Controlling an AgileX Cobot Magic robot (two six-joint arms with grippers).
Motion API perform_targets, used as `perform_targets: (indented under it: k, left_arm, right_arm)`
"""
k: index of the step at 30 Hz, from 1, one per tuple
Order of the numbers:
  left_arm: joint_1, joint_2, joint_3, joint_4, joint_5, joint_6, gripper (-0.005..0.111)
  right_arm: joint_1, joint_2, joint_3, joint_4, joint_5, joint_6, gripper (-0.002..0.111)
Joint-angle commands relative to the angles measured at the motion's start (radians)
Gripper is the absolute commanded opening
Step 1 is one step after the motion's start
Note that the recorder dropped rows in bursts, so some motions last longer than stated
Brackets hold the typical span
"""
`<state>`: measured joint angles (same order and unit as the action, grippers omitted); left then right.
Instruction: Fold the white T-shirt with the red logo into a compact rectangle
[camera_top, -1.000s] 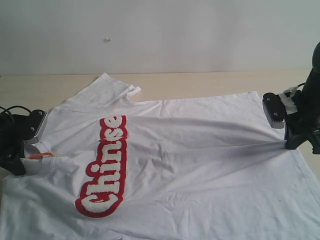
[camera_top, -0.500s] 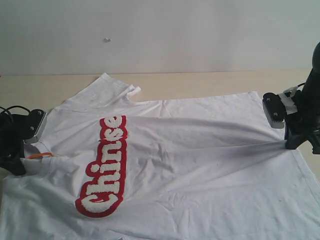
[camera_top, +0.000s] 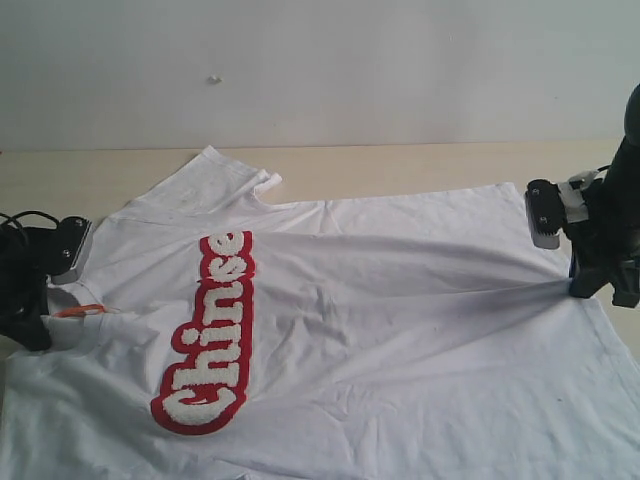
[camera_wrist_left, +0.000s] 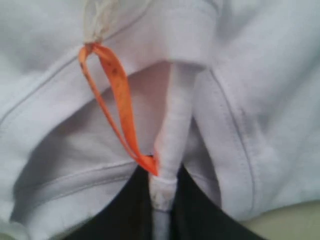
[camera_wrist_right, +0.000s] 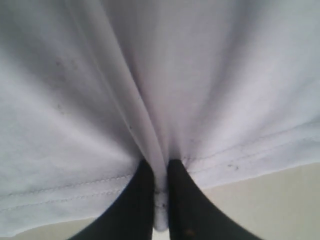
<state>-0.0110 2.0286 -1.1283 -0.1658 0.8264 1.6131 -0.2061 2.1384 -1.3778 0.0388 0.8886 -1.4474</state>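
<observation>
Tightly betw. both jaws: white T-shirt (camera_top: 400, 330)

Thin matt cloth: white T-shirt (camera_top: 400, 330); fuzzy pile: red logo (camera_top: 213, 330); smooth pale wood-look table (camera_top: 400, 165).

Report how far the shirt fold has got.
Done: nothing folded yet; the shirt lies spread out, logo up. In hand: left pincer pinches the collar, right pincer pinches the hem. Left: every fold into a rectangle.
</observation>
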Motion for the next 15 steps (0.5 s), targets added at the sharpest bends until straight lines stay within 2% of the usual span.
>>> perform_targets:
  k: [1, 5, 11, 15]
  left_arm:
    - [0.001, 0.070, 0.035, 0.023, -0.030, -0.028, 0.001]
    - [0.001, 0.023, 0.035, 0.023, -0.070, -0.094, 0.000]
    - [0.001, -0.138, 0.035, 0.035, -0.073, -0.192, 0.000]
    - [0.001, -0.262, 0.035, 0.140, -0.087, -0.305, 0.000]
  right_arm:
    - [-0.003, 0.011, 0.001, 0.007, -0.019, 0.023, 0.000]
    - [-0.003, -0.040, 0.001, 0.020, -0.026, 0.038, 0.000]
    - [-0.003, -0.187, 0.001, 0.145, -0.048, 0.038, 0.000]
    - [-0.003, -0.299, 0.001, 0.188, -0.047, 0.039, 0.000]
